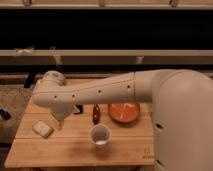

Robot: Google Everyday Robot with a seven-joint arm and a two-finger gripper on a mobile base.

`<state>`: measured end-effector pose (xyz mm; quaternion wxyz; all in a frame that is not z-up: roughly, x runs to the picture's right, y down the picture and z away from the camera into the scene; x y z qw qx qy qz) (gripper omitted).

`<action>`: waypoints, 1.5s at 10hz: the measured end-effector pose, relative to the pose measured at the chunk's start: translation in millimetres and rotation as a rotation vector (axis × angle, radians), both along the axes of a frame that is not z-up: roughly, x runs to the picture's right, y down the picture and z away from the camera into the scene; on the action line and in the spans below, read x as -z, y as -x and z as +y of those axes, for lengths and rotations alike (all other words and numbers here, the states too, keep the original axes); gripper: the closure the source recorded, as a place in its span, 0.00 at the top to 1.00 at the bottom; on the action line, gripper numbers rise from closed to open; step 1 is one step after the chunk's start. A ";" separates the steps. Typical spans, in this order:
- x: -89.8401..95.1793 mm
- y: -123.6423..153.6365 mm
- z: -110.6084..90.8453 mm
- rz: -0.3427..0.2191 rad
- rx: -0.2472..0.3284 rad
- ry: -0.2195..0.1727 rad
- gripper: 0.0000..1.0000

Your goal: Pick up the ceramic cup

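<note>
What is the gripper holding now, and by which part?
Apparently nothing: the gripper hangs above the table's left side, and the cup stands apart, untouched.

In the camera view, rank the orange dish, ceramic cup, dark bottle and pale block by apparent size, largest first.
1. orange dish
2. ceramic cup, though it is nearer the camera
3. pale block
4. dark bottle
The claw hangs just beside the pale block.

One each: cup (100, 135), dish (124, 113), bottle (95, 114), block (42, 129), and gripper (57, 121) beside the block.
</note>
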<state>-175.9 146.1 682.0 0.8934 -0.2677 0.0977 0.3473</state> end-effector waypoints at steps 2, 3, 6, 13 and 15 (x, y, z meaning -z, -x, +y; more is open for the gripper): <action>19.7 -13.5 4.6 0.017 -0.033 -0.024 0.74; 25.8 -15.9 7.1 0.021 -0.039 -0.033 0.74; 43.5 -29.7 36.2 0.050 -0.053 -0.020 0.74; 42.5 -81.6 91.3 0.114 -0.140 0.061 0.74; 30.0 -81.7 100.2 0.105 -0.140 0.079 0.74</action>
